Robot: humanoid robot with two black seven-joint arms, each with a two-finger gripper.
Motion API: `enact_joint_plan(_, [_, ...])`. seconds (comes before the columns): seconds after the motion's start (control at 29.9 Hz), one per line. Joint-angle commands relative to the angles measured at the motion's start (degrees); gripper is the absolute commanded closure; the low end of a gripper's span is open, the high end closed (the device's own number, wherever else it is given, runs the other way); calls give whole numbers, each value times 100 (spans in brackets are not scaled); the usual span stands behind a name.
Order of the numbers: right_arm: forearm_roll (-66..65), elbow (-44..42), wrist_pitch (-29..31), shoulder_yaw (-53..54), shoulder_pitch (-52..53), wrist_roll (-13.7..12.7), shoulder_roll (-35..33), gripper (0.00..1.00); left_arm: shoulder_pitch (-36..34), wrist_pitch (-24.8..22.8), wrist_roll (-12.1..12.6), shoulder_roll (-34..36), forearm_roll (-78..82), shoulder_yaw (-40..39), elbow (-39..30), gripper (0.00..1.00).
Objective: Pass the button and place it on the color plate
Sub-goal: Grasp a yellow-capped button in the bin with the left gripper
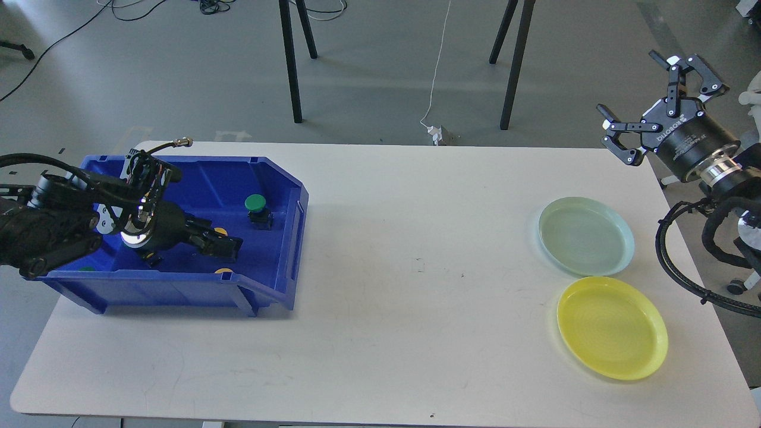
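Note:
The blue bin (285,196) stands on the left of the white table. My left gripper (223,246) reaches low inside it, its dark fingers lying over a yellow button of which only a sliver (220,231) shows; I cannot tell whether the fingers are shut on it. A green button (256,204) stands just right of the gripper. Another yellow cap (224,271) peeks over the bin's front wall. The pale green plate (585,236) and the yellow plate (612,327) lie empty at the right. My right gripper (645,98) is open and empty, raised beyond the table's far right corner.
A green cap (87,268) shows at the bin's front left corner. Black stand legs (291,65) and a white cable (437,65) are on the floor behind the table. Black hoses (684,261) of the right arm hang beside the table's right edge.

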Motion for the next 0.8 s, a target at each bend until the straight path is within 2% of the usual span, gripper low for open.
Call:
enact_joint_plan(0.0, [0, 1, 0, 5, -33, 2, -10, 1, 85, -1, 2, -71, -29, -15, 181, 15])
enact_joint_plan(0.27, [0, 9, 0, 5, -68, 2, -10, 1, 147, 26, 2, -168, -82, -77, 366, 21])
enact_joint_plan(0.53, [0, 9, 0, 13, -104, 11, -10, 1, 190, 210, 2, -159, 23, -77, 358, 52])
enact_joint_plan(0.77, [0, 9, 0, 13, -156, 64, -10, 1, 173, 228, 2, -141, 32, -51, 296, 64])
